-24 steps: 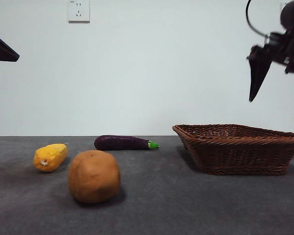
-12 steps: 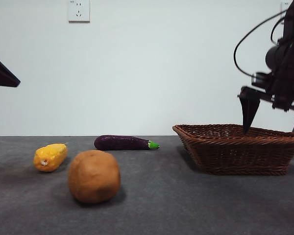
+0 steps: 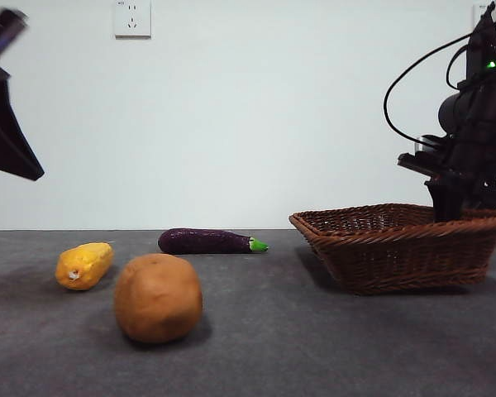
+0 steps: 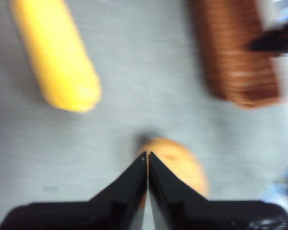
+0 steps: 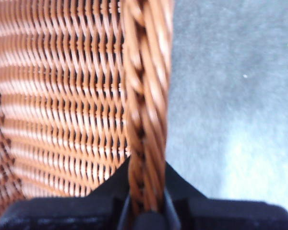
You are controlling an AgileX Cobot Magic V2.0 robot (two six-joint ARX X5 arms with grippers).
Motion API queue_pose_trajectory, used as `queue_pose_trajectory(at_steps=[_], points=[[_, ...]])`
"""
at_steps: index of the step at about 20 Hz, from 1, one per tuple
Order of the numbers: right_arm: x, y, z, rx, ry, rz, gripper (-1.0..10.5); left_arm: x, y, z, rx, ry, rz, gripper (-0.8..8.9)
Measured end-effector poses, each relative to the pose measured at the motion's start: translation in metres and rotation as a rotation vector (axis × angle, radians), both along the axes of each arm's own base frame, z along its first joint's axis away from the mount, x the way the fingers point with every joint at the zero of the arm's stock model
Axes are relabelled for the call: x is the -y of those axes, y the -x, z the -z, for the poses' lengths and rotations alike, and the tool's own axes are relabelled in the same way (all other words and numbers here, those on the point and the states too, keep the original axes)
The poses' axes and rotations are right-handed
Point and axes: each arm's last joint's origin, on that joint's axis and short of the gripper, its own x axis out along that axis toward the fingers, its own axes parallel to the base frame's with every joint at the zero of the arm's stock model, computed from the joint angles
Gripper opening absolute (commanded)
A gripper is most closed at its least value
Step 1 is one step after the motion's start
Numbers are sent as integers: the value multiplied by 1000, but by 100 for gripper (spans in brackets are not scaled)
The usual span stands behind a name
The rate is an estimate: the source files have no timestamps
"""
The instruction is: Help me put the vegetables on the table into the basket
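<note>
Right pincer (image 5: 146, 191) clamped on the braided rim of the wicker basket (image 3: 405, 248), one black jaw inside the weave and one outside over bare bench (image 5: 230, 96). In the front view, same pincer (image 3: 448, 203) down at the basket's far right rim, cable looping above it; basket tilted, its side nearest the pincer raised off the dark grey bench (image 3: 314, 347).

Left pincer (image 4: 147, 155) closed on nothing, jaws pressed tip to tip, poised in the air above the bench. Directly beneath its tips, partly covered by the jaws: the round orange-brown potato (image 4: 180, 165). Well ahead of the tips and off to one side: the yellow corn cob (image 4: 55, 57). Ahead to the other side: the basket (image 4: 235, 52), blurred, with the other arm's dark tip at its edge. Left wrist picture smeared throughout.

Front view, left arm only a dark blurred wedge at the upper left edge. All three vegetables on the bench, well clear of the right pincer and outside the basket: potato (image 3: 159, 298) nearest the camera, corn cob (image 3: 84, 265) beside it, slim purple eggplant (image 3: 207, 241) behind, green stem pointing toward the basket.
</note>
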Motion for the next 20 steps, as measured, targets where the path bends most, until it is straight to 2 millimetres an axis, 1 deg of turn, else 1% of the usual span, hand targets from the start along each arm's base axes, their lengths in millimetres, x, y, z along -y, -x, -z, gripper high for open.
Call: queue_pose_trajectory(at_steps=[2, 3, 5, 8, 9, 11, 12, 14, 17, 18, 20], points=[[0, 1, -9, -21, 6, -5, -16, 6, -19, -11, -43, -167, -16, 332], [0, 3, -13, -26, 9, -6, -16, 10, -29, -14, -61, -226, -19, 394], [0, 9, -30, 9, 16, -6, -16, 21, -50, -16, -65, -273, 5, 537], [1, 28, -74, 93, 16, -8, -16, 38, -79, -14, -83, -312, 72, 544], [1, 36, -88, 118, 17, -10, -16, 43, -90, -13, -91, -350, 73, 544], [1, 51, -109, 153, 19, -19, -16, 51, -108, -9, -108, -455, 55, 544], [1, 58, -119, 170, 20, -23, -16, 53, -115, -6, -125, -477, 53, 543], [1, 75, -142, 222, 21, -28, -16, 58, -126, 1, -151, -486, 62, 542], [1, 100, -172, 309, 24, -31, -16, 60, -134, 22, -210, -501, 70, 539], [0, 106, -178, 327, 24, -31, -16, 61, -135, 29, -231, -504, 71, 539], [1, 113, -182, 322, 24, -31, -16, 61, -136, 32, -246, -504, 66, 530]])
